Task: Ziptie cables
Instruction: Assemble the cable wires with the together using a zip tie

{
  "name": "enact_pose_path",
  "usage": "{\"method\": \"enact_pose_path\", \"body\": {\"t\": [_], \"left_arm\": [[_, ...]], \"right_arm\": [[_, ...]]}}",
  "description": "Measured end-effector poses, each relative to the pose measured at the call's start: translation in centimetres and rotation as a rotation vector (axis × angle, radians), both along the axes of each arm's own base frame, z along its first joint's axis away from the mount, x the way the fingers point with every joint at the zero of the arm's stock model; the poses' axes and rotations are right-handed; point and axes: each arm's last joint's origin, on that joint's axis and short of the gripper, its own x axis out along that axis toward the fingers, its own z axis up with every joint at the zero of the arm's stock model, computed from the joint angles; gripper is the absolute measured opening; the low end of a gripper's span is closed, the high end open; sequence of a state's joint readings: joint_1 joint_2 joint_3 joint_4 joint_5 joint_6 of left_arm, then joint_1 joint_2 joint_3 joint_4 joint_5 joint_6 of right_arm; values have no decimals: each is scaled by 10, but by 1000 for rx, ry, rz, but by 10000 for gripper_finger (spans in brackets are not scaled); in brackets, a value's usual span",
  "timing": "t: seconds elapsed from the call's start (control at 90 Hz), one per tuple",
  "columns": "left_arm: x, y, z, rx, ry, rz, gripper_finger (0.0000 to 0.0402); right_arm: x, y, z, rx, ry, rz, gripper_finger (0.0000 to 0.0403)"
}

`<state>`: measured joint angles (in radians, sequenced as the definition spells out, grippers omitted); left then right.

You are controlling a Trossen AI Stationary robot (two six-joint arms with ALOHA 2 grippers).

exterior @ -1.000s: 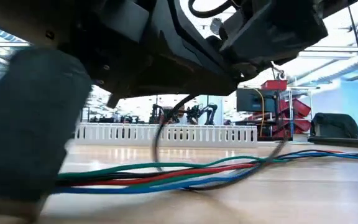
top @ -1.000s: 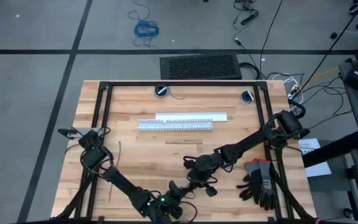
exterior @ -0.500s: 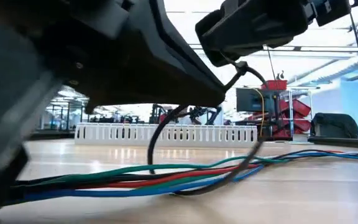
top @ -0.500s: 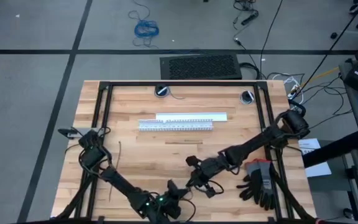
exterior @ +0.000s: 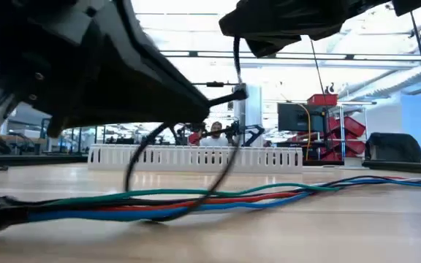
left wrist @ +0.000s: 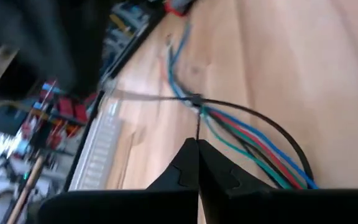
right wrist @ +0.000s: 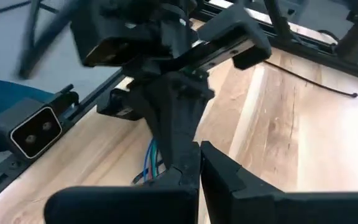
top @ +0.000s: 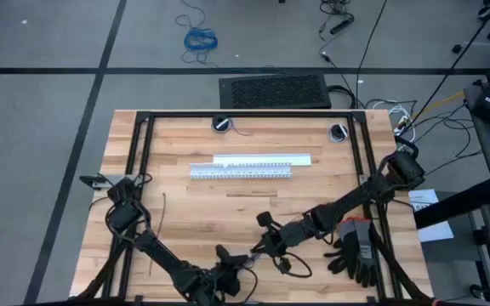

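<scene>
Even, bright overhead light falls on the wooden counter (top: 228,212) in the high view, with soft, faint shadows. In the low view, ceiling panels glare white and the arms near the lens are dark, unfocused silhouettes. Both wrist views are motion-blurred, and pale sheen streaks the counter beyond the cables (left wrist: 247,134)

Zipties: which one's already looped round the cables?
The thin dark ziptie in the left claw: it arcs over the multicoloured wire bundle. The other ziptie lies straight, far left on the table.

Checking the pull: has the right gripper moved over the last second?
Yes. In the high view the right gripper has shifted toward the table's near edge, farther from the white duct.
</scene>
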<state>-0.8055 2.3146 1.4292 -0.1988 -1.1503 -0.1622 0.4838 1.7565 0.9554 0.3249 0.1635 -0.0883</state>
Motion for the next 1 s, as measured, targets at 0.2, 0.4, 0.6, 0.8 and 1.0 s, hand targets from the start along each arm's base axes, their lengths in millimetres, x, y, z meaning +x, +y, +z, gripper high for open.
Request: {"method": "enact_pose_path", "body": {"t": [0.2, 0.4, 0.6, 0.8, 1.0], "left_arm": [[0, -2, 0, -170, -123, 79, 3], [1, 1, -2, -328, -221, 162, 45], [-1, -2, -1, -421, -288, 203, 119], [-18, -10, 61, -442, -440, 211, 158], [-25, -8, 96, -522, -520, 225, 160]], "right_arm": [[-1, 1, 0, 2, -6, -62, 0], [0, -1, 0, -6, -17, -124, 0], [1, -5, 0, -58, -26, -183, 0], [2, -10, -2, -188, -63, -293, 0], [9, -11, -13, -248, -133, -467, 0]]}}
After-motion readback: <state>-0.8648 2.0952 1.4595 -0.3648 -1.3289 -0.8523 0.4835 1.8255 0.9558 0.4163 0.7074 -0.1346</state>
